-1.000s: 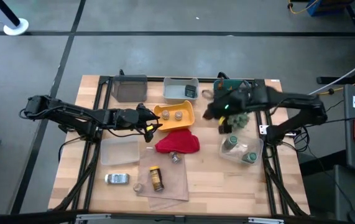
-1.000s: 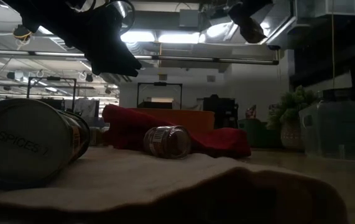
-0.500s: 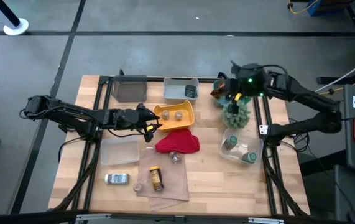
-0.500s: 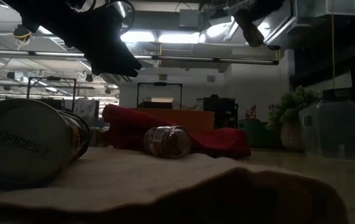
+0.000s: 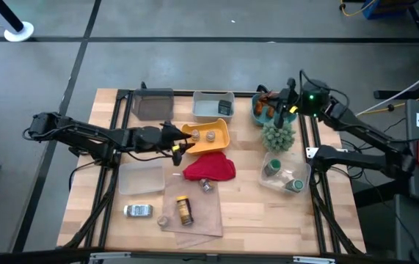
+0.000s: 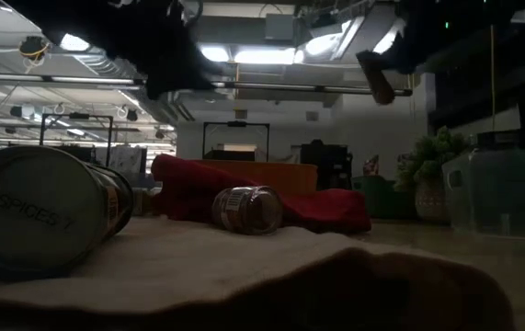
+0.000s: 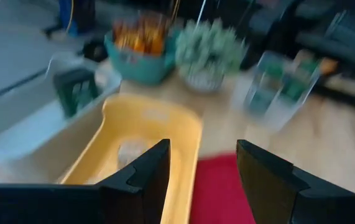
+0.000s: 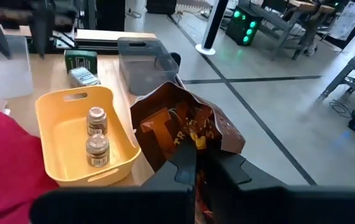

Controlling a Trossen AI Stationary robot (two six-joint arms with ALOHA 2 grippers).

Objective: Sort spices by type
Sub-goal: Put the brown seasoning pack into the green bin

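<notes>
My right gripper [image 5: 282, 110] is over the teal bowl [image 5: 262, 111] at the far right, shut on an orange-brown foil sachet [image 8: 183, 127]. More sachets [image 7: 138, 34] lie in that bowl. My left gripper [image 5: 180, 144] hangs open at the left rim of the yellow tray [image 5: 208, 138], which holds two tan-topped pots [image 8: 95, 140]. Green-lidded jars [image 5: 271, 169] sit in a clear container [image 5: 297, 174]. A yellow-capped brown bottle [image 5: 185, 210], a tan-topped pot [image 5: 164, 220] and a silver-capped jar [image 5: 137, 210] lie near the front. A small jar [image 5: 207, 185] lies by the red cloth [image 5: 210, 169]. My right gripper pinches the sachet between its two fingers at the sachet's near edge [image 8: 193, 144]. The crumpled foil reaches forward past the fingertips. The fingers [image 6: 374, 78] slant downward from the table's right side. The sachet is lifted clear, above the teal bowl.
A fuzzy green plant [image 5: 278, 136] stands just in front of the teal bowl. A grey bin [image 5: 154, 104] and a pale bin [image 5: 210, 101] holding a dark tin [image 5: 225, 108] line the far edge. A clear flat lid [image 5: 141, 176] and a brown mat [image 5: 194, 209] lie at the front.
My right gripper has carried the sachet from in front of the plant level toward the far side and slightly right, ending over the teal bowl, still shut on it. My left gripper has risen a little beside the yellow tray.
</notes>
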